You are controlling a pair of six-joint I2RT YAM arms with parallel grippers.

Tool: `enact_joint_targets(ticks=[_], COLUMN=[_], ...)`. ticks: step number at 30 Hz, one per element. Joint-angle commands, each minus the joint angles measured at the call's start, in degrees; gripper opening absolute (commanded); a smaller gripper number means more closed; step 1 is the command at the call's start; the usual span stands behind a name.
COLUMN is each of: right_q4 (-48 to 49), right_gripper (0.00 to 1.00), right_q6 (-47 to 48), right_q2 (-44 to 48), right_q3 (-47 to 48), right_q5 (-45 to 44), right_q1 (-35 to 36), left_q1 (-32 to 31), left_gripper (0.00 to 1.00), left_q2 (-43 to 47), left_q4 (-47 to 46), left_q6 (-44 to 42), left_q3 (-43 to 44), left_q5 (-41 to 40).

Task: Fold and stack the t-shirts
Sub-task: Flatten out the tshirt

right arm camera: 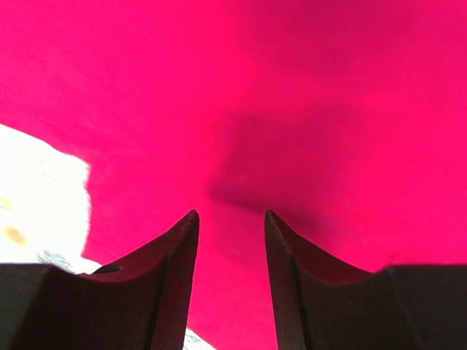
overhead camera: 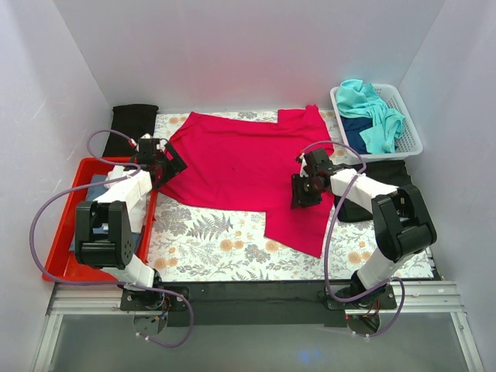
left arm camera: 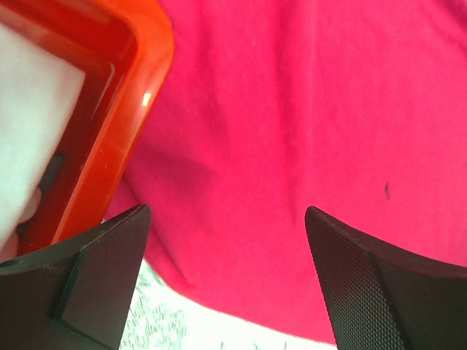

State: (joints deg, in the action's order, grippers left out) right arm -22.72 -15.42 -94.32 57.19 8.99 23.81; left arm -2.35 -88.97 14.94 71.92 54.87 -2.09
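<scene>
**Operator:** What does the overhead view give me?

**Spotter:** The crimson t-shirt (overhead camera: 240, 167) lies spread across the middle of the desk (overhead camera: 209, 240), not yet folded, with one flap reaching toward the near edge. Your left gripper (overhead camera: 167, 164) sits at its left border and your right gripper (overhead camera: 302, 194) is over its right part. With one on each side of the cloth, I judge you're set up for a two-handed fold. The teal t-shirt (overhead camera: 364, 97) and navy t-shirt (overhead camera: 355, 138) wait bundled in the white basket (overhead camera: 413, 132) at the far right. The red tray (overhead camera: 58, 260) on the left is probably where the stack goes.

**Operator:** And the left wrist?

**Spotter:** Your left fingers (left arm camera: 379, 284) stand wide apart and hold nothing, with the shirt and some pale desk below them. Its hem runs just under them, close beside the tray's corner. That width suits straddling the edge before a pinch.

**Operator:** Right wrist?

**Spotter:** Your right fingers (right arm camera: 168, 284) are only a narrow gap apart, low over plain red cloth, with a shadowed crease just ahead. I see nothing clamped between them. The desk shows pale at the left, so you're close to the shirt's edge. I'd say the narrow gap is meant to gather a small ridge of this soft cloth, not a thick bunch
</scene>
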Motion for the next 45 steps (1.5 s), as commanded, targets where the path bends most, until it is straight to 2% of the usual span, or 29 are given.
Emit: enact_joint_targets(ticks=[1,8,18,27,30,34,38,40,41,45], right_q4=[-3.2,-10.1,-17.3,-17.7,-17.9,-18.6,-18.5,-18.6,-18.5,-18.5], right_gripper=[0.47,0.45,0.41,0.40,0.40,0.40,0.39,0.39,0.39,0.39], right_q6=[0.9,-0.3,0.7,-0.9,-2.1,-2.8,-2.7,-2.7,-2.7,-2.6], right_q2=[0.2,-0.7,5.2,9.9,10.1,7.2,3.8,2.1,1.8,0.4], right_q3=[-2.1,-3.7,-8.1,-0.2,4.1,9.3,13.4,15.1,15.4,16.3], right_q5=[-0.6,-5.5,-13.7,-11.9,-12.3,-12.2,-11.5,-11.0,-10.8,-10.4], right_q1=[0.2,-1.3,-9.7,-7.6,-5.8,-4.2,-3.2,-2.8,-2.7,-2.1], left_q1=[4.7,10.2,11.0,10.2,9.4,7.0,4.8,3.7,3.1,-0.2], left_gripper=[0.86,0.86,0.86,0.86,0.83,0.61,0.45,0.43,0.38,0.38], left_q2=[-1.9,-2.4,0.4,9.2,15.7,24.9,29.2,29.9,30.0,30.7], left_q4=[0.2,-0.9,-1.8,3.7,6.8,11.5,16.4,18.1,19.6,21.0], left_q6=[-1.0,-2.1,-2.3,-1.9,-1.7,0.6,2.5,3.0,3.1,4.9], left_q3=[3.0,5.0,3.5,0.1,-1.6,-6.3,-10.0,-10.8,-11.4,-13.8], left_q5=[-2.8,-0.8,4.1,11.1,13.1,13.7,12.5,10.0,9.1,6.5])
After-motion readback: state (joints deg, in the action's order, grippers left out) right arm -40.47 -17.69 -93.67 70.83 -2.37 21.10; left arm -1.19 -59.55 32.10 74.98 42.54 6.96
